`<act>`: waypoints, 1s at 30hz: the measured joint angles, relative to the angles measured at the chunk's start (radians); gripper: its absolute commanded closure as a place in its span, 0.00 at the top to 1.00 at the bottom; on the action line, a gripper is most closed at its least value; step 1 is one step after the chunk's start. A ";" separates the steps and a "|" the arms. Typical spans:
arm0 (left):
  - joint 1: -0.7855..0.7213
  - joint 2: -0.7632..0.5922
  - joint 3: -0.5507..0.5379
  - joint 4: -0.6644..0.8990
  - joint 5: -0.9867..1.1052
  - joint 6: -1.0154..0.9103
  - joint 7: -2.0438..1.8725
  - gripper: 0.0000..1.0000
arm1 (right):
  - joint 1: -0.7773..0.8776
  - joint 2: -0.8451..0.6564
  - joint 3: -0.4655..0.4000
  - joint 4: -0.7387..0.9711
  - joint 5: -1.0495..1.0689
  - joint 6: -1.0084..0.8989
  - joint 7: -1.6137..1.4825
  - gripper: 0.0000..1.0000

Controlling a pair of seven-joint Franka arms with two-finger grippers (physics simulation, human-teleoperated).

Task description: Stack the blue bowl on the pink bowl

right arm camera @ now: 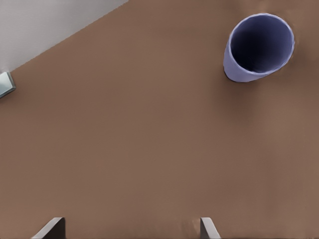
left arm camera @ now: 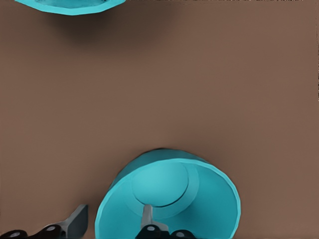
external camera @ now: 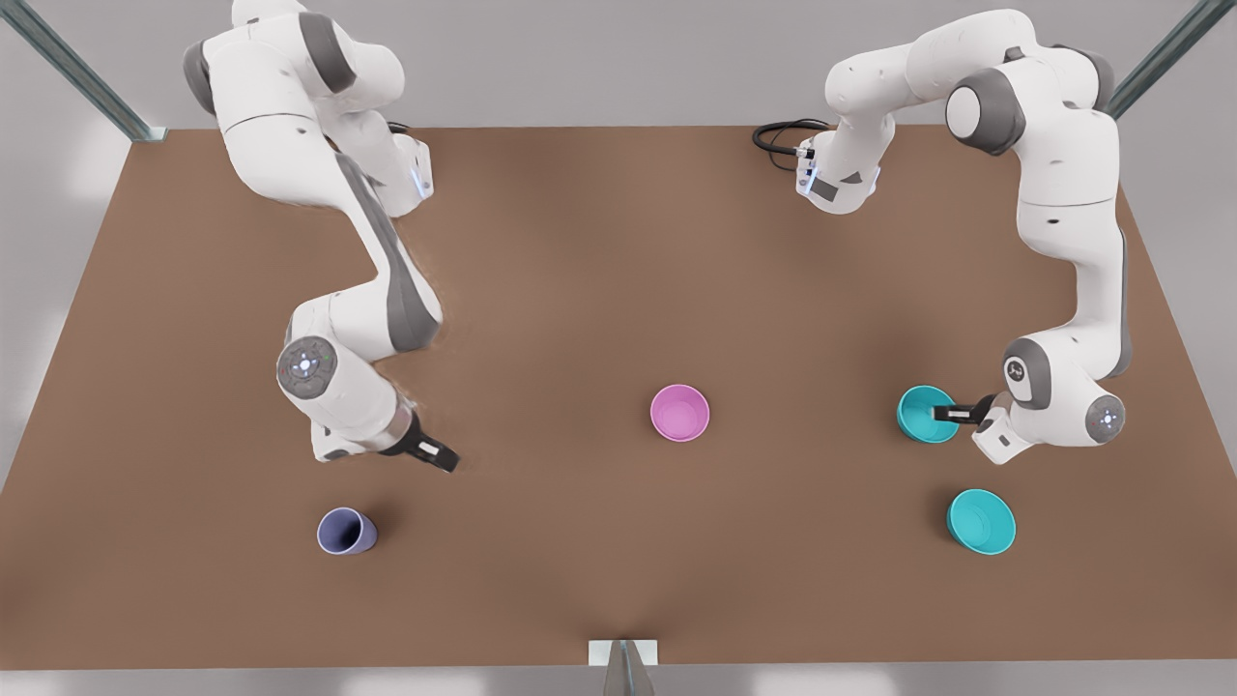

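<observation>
At the front view's right, the left pincer (external camera: 952,414) straddles the rim of the blue bowl (external camera: 925,414), one finger inside the cavity and one outside the wall, jaws parted around the rim and not visibly clamped on it. The pink bowl (external camera: 679,412) sits near the centre of the brown surface (external camera: 599,271), well apart from the blue one, while a second teal bowl (external camera: 981,521) rests lower right in that frame. At the front view's left, the right pincer (external camera: 432,452) waits above bare surface, its fingers spread wide and holding nothing, with a purple cup (external camera: 346,532) lower in the frame. To do this step well, the judgement is that the jaws should close squarely on the wall, deep enough that the bowl does not pivot when lifted, and the bowl should rise level before travelling to the pink one. The left wrist view supplies what the front view cannot: the inner finger (left arm camera: 147,216) lies apart from the bowl's (left arm camera: 169,199) inside wall and the outer finger (left arm camera: 75,222) stands clear of it, a gap yet to be closed; the second bowl's (left arm camera: 70,6) edge appears at the upper left. The right wrist view shows the cup (right arm camera: 258,47) open-mouthed at upper right, and the two fingertips (right arm camera: 50,228) far apart at the bottom edge.
</observation>
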 measured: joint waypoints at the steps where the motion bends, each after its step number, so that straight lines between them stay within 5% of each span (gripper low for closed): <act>1: 0.000 0.000 0.000 0.000 -0.001 0.003 0.007 0.21 | -0.061 -0.060 -0.008 0.025 -0.008 -0.076 -0.047 1.00; 4: -0.001 -0.007 0.000 0.000 -0.007 0.011 0.026 0.21 | -0.121 -0.231 -0.030 0.009 -0.054 -0.257 -0.173 1.00; 9: -0.046 -0.114 0.000 0.001 -0.051 -0.002 0.026 0.21 | -0.146 -0.283 -0.045 -0.016 -0.063 -0.415 -0.343 1.00; 14: -0.397 -0.208 -0.027 0.029 -0.080 -0.032 -0.084 0.21 | -0.150 -0.286 -0.051 -0.023 -0.055 -0.486 -0.473 1.00; 20: -0.651 -0.050 -0.049 0.233 -0.088 -0.047 -0.287 0.21 | -0.151 -0.286 -0.051 -0.030 -0.050 -0.522 -0.589 1.00; 30: -0.687 0.045 -0.076 0.283 -0.113 -0.052 -0.546 0.21 | -0.152 -0.286 -0.051 -0.039 -0.043 -0.540 -0.713 1.00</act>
